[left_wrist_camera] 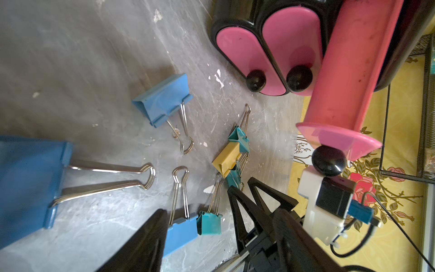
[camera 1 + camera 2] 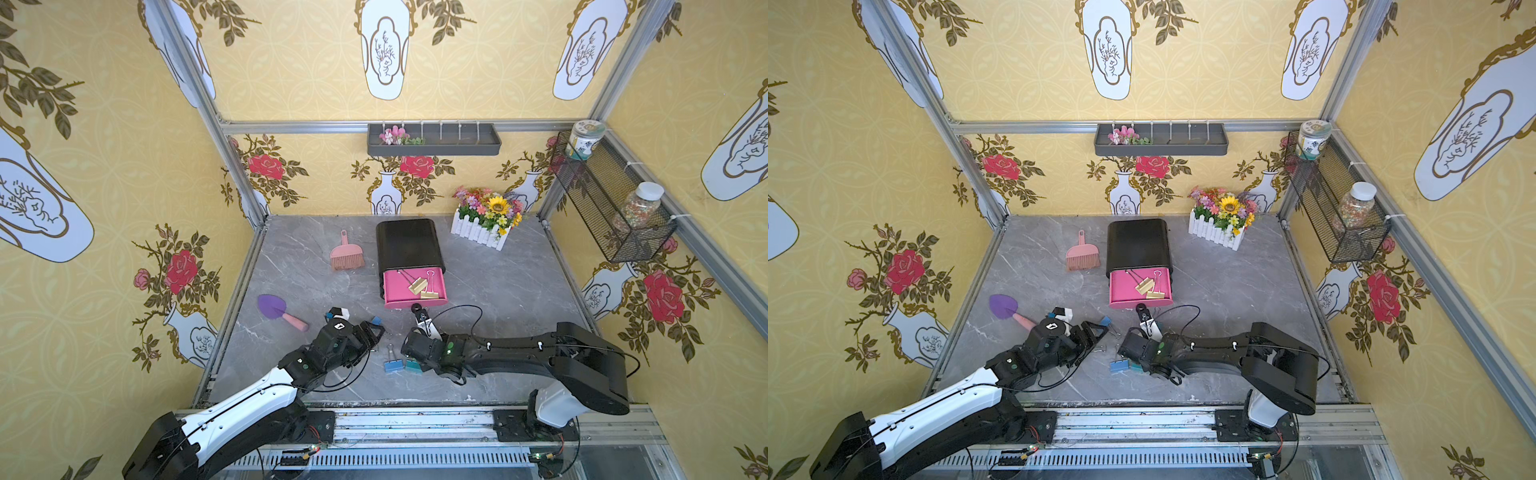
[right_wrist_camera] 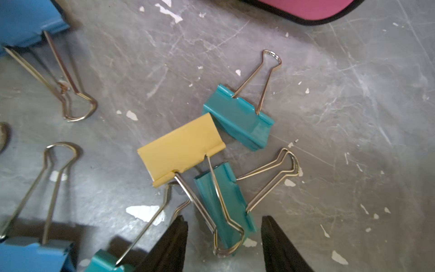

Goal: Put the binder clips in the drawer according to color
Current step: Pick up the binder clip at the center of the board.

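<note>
- Left gripper point(image 1: 197, 200): jaws released, nothing grasped.
- Right gripper point(image 3: 223, 219): jaws closing; gold clip point(image 3: 181, 148) handle lies between them.
- Binder clips point(image 2: 391, 366): loose near worktop point(image 2: 498, 291) front edge, centre; two gold in pink drawer point(image 2: 415, 304).
- Jar point(image 2: 584, 139) label: illegible.

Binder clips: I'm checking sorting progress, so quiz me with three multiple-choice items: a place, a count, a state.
1. In a top view, where do the gold clips lie? A in the open pink drawer; B beside the brush; C on the wire shelf.
2. How many clips does that drawer hold? A one; B two; C four.
3. The right gripper is: A open, empty; B shut on a clip; C shut on a drawer knob.
A: both lie inside the pulled-out drawer. B: two bodies show there. A: its fingers stand apart, clamping nothing.
</note>
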